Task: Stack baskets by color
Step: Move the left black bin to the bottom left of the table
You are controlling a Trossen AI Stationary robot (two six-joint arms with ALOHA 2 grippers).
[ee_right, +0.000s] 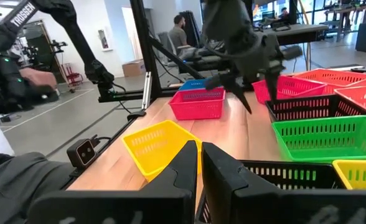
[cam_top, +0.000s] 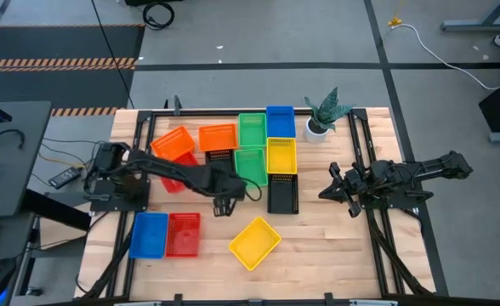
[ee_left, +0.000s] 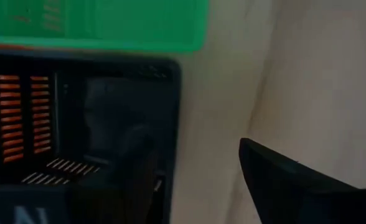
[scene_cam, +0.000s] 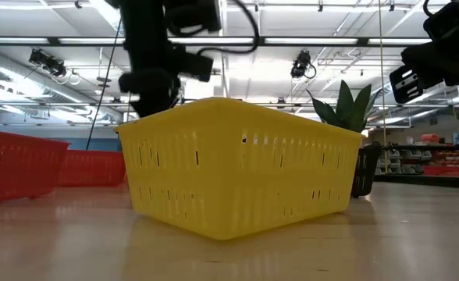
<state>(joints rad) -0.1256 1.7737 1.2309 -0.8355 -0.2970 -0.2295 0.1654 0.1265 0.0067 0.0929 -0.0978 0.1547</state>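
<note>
The left pincer (cam_top: 224, 206) hangs open and empty beside a black basket (cam_top: 219, 160); the right pincer (cam_top: 328, 192), nearly closed and empty, waits over the table (cam_top: 318, 246).

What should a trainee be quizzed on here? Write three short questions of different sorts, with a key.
1. Which basket sits right beside the blue basket near the table's front edge? A red, B green, C black.
2. True or false: the plant stands inside a basket.
3. Fill in: the left gripper, mid-table, has its fingers ___.

Key: 1 A, the red basket. 2 false, it stands on the table. 3 open.
</note>
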